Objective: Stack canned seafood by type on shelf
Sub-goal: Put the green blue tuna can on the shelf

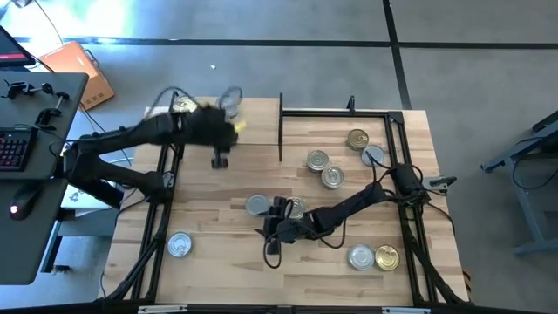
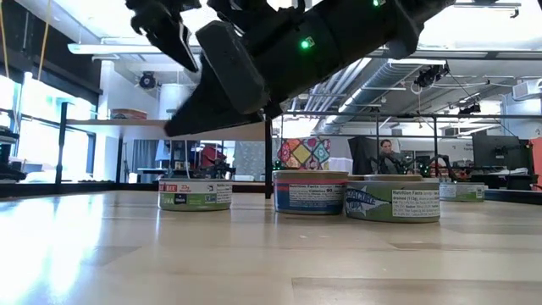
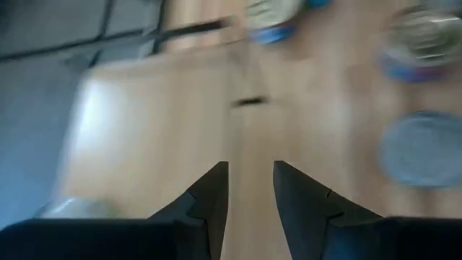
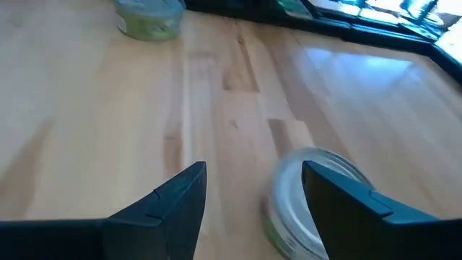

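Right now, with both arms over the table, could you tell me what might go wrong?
1. The right gripper is open low over the table, with a silver-topped tin off toward one finger rather than centred. Closing could clip its rim and push it away.
2. Another tin lies close beside that gripper in the high view and may get knocked.
3. The left gripper is empty near the shelf; its arm could strike it.

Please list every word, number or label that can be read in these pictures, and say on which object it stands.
"Nutrition Facts": on the blue-labelled tin in the low view, only just readable.
Green-labelled tin: print too small to read.
Left tin: print too blurred to read.
High and wrist views: nothing readable.
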Robot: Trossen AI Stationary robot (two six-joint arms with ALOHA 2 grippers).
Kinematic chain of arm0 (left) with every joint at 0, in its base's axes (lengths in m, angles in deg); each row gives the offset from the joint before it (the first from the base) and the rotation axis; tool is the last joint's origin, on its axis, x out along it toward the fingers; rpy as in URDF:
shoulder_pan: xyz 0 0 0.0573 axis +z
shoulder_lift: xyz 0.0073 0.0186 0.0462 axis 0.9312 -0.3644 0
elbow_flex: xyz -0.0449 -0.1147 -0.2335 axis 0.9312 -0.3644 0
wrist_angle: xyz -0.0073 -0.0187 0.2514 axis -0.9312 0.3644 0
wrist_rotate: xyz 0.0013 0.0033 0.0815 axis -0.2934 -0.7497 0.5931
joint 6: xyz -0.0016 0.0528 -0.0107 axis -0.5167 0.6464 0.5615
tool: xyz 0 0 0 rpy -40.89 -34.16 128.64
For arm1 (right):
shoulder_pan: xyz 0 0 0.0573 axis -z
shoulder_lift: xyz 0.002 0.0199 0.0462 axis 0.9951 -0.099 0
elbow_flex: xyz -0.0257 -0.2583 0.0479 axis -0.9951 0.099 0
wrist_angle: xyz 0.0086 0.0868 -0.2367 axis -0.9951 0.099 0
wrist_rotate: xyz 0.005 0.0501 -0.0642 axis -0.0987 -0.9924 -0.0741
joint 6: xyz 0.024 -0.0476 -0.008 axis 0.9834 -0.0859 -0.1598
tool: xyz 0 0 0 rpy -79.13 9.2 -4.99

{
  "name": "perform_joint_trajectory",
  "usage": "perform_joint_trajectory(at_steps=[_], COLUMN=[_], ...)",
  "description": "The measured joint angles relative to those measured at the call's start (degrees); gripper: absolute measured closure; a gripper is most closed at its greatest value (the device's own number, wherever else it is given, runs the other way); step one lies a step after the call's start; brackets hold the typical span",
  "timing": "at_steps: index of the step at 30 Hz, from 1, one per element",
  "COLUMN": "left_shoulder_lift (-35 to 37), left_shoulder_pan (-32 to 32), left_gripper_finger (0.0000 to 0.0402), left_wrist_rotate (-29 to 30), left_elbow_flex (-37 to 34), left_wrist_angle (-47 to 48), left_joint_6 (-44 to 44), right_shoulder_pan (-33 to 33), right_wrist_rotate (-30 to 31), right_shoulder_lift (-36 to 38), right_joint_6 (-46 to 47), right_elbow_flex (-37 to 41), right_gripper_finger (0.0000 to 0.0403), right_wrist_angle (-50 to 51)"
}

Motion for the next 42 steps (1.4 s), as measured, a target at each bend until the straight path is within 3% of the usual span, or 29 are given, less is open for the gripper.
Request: perform_joint_trajectory(at_steps=[7, 13, 17, 23, 29, 33, 38, 42], left_shoulder_lift=[0.1, -1.0, -1.3, -1.3, -1.3, -1.9, -3.2, -5.4], left_shoulder_pan=[-18.9, -30.2, -36.4, -47.0, -57.2, -63.8, -69.8, -71.3], left_gripper_finger=[0.0300, 0.0300, 0.0300, 0.0300, 0.0300, 0.0300, 0.0300, 0.0305], left_wrist_rotate=[6.0, 12.4, 13.8, 13.7, 8.6, 4.0, 1.0, -2.8], left_elbow_flex=[-13.0, -24.4, -27.7, -26.5, -25.2, -25.2, -25.2, -25.5], left_wrist_angle=[-16.7, -34.6, -36.7, -25.1, -7.4, -1.0, 3.0, 5.1], left_joint_6=[-10.3, -20.6, -29.1, -45.1, -75.6, -94.4, -109.2, -114.4], right_shoulder_pan=[-2.8, -5.3, -6.6, -6.5, -5.3, -5.0, -4.8, -4.4], right_wrist_rotate=[7.2, 6.5, 6.5, 6.7, 7.0, 7.0, 7.0, 7.0], right_shoulder_lift=[4.1, 7.3, 7.5, 7.5, 7.5, 7.5, 7.5, 7.5], right_joint_6=[3.1, 7.5, 10.7, 10.2, 8.7, 7.4, 7.3, 7.2], right_elbow_flex=[0.0, 0.0, 0.0, 0.0, 0.0, 0.0, 0.0, 0.0], right_gripper_finger=[0.0181, 0.0181, 0.0181, 0.0181, 0.0181, 0.0181, 0.0181, 0.0181], right_wrist_angle=[15.0, 30.4, 34.4, 32.8, 30.0, 29.6, 29.5, 29.1])
